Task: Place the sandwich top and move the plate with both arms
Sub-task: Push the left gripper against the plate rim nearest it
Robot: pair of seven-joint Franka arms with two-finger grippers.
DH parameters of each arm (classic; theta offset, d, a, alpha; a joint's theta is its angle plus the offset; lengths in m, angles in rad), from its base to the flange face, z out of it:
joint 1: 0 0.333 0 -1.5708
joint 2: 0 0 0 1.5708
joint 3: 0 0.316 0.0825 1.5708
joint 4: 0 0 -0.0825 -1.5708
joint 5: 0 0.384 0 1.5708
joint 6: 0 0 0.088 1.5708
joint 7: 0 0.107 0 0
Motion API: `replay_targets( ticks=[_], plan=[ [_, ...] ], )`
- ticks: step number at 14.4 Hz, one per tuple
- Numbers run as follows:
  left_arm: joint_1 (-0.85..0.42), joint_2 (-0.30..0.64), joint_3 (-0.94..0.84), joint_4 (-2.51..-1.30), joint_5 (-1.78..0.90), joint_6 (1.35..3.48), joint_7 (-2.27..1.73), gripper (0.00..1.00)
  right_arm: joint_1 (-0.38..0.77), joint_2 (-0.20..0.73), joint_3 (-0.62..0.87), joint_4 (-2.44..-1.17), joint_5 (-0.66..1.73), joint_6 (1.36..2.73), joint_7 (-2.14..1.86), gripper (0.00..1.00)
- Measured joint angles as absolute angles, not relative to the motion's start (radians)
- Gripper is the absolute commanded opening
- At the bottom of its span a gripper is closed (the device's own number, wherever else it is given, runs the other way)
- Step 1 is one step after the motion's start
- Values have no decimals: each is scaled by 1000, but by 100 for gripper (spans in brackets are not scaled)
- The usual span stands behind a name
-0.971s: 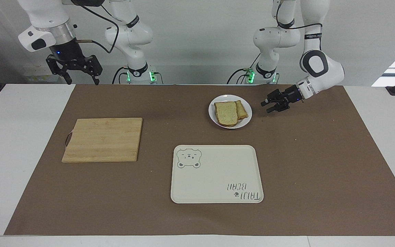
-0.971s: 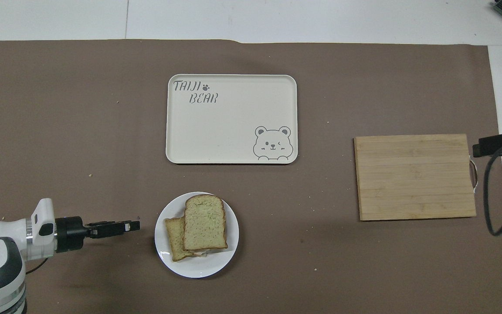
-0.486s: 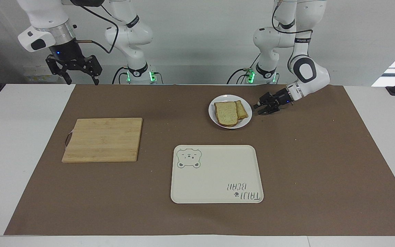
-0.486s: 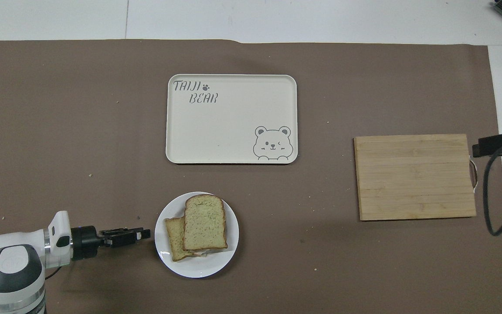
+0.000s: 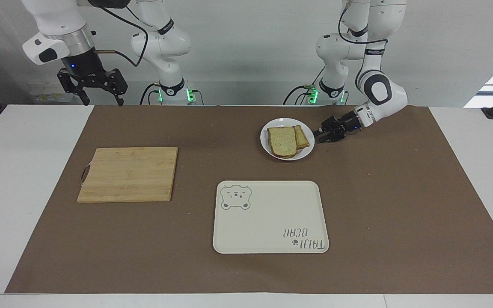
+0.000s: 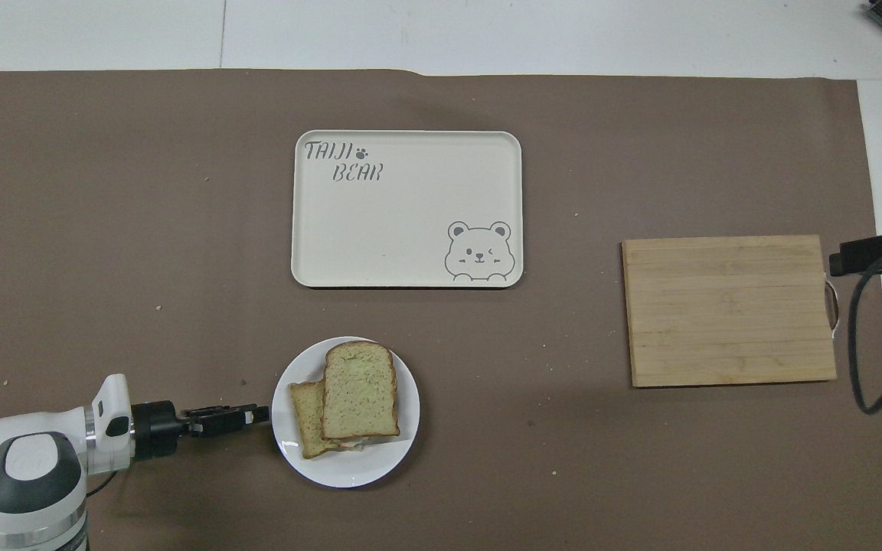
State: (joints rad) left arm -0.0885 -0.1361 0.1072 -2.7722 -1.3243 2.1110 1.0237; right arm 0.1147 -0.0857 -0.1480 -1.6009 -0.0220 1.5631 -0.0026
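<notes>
The sandwich top [image 5: 283, 141], a pale speckled slice, lies on the white plate [image 5: 287, 122], partly over a second slice [image 5: 303, 136]. It also shows in the overhead view [image 6: 359, 390] on the plate [image 6: 349, 474]. My left gripper [image 5: 317, 136] is low and level at the plate's rim on the side toward the left arm's end, fingers open; it also shows in the overhead view [image 6: 261, 414]. Whether it touches the rim I cannot tell. My right gripper [image 5: 103, 102] waits open and empty, raised over the mat's side edge at the right arm's end.
A cream rectangular tray with bear print [image 5: 270, 218] lies farther from the robots than the plate. A wooden cutting board [image 5: 129, 173] lies toward the right arm's end. A brown mat [image 5: 400, 192] covers the table.
My left gripper has moved low along the table toward the plate and now reaches its rim. The plate, the bread and the right arm have not moved.
</notes>
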Motion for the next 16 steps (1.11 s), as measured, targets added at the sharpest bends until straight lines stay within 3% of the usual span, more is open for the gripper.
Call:
replay_targets(
  ticks=[9, 16],
  plan=[
    [-109, -120, 105, -2782, -1362, 2102, 1024, 0, 115, -86, -148, -1602, -22, 1563, -3, 100],
    [-109, -120, 109, -2783, -1369, 2062, 1023, 0, 115, -86, -148, -1602, -22, 1563, -3, 100]
  ],
)
